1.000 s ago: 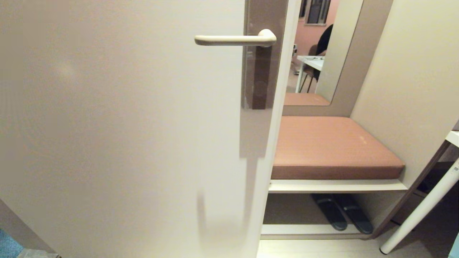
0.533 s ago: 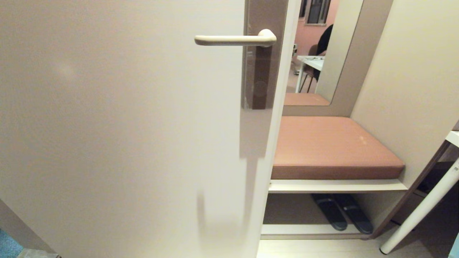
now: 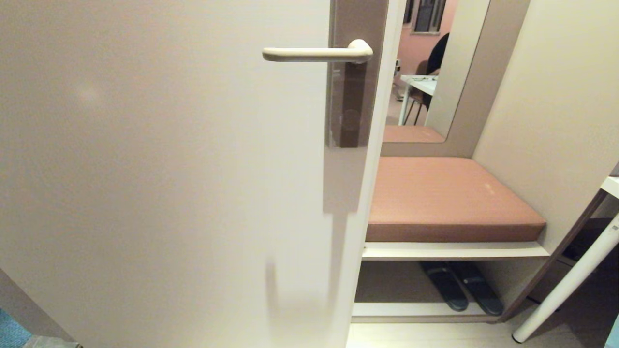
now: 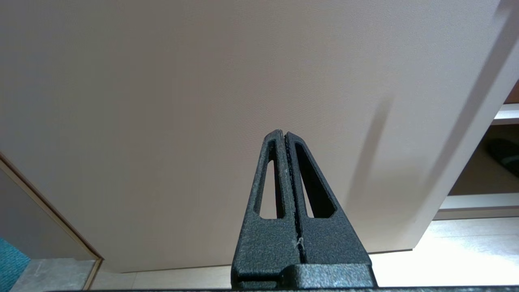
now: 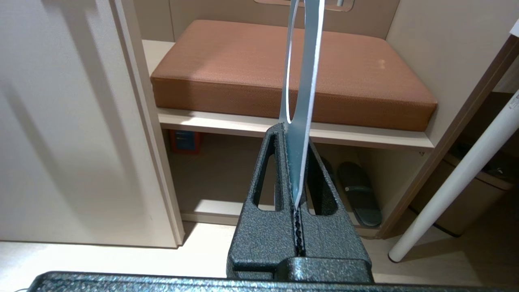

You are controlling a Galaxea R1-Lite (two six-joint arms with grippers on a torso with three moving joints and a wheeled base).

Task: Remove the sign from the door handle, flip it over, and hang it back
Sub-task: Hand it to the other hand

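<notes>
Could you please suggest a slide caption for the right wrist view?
Right tool shut on the sign, held edge-on before a brown bench cushion with slippers beneath.

Black, rough-textured jaws with long triangular cut-outs.

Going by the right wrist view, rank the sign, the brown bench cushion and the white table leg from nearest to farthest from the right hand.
1. The blue-grey card sign: clamped edge-on in the right hand.
2. The brown padded bench cushion: on the shelf straight ahead, behind the sign.
3. The white round table leg: off to the side, near the wall; too close to the cushion to rank surely.
</notes>
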